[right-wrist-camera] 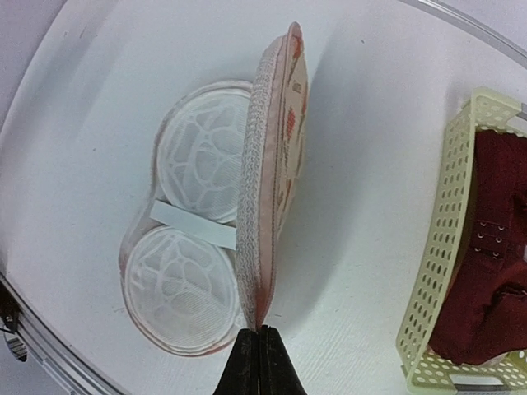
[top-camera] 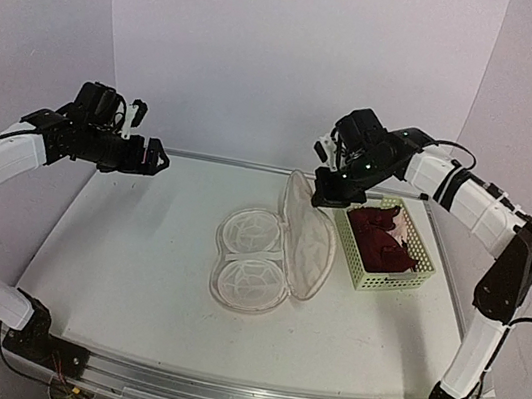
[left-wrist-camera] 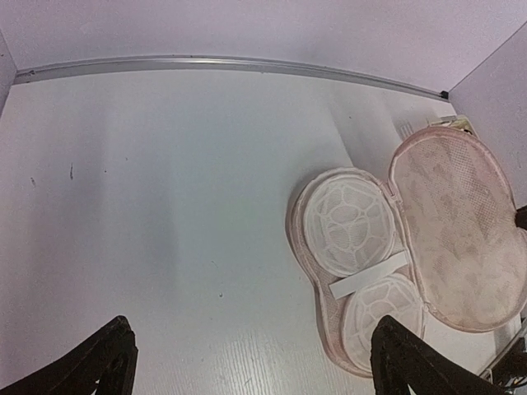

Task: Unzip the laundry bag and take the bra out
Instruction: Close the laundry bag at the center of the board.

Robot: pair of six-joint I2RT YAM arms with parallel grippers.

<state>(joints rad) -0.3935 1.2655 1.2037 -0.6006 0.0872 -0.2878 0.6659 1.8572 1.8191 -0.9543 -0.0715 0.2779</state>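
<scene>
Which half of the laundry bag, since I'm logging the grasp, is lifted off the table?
The half of the laundry bag nearer the basket: raised on edge, pinched by the right gripper; the other half lies flat, pale inside up.

Setting: a robotics lab cell. I stand on a white table [top-camera: 133,270], boxed by bare pale-lilac panels [top-camera: 299,53] on three sides (like a photo backdrop); my arm bases [top-camera: 40,334] are bolted to an aluminium rail [top-camera: 235,397] along its near edge.

Around me stand pale lilac walls [top-camera: 299,53] — plain, evenly lit; the white table [top-camera: 136,250] below has a metal rail [top-camera: 215,394], perhaps aluminium, along its near edge.
</scene>
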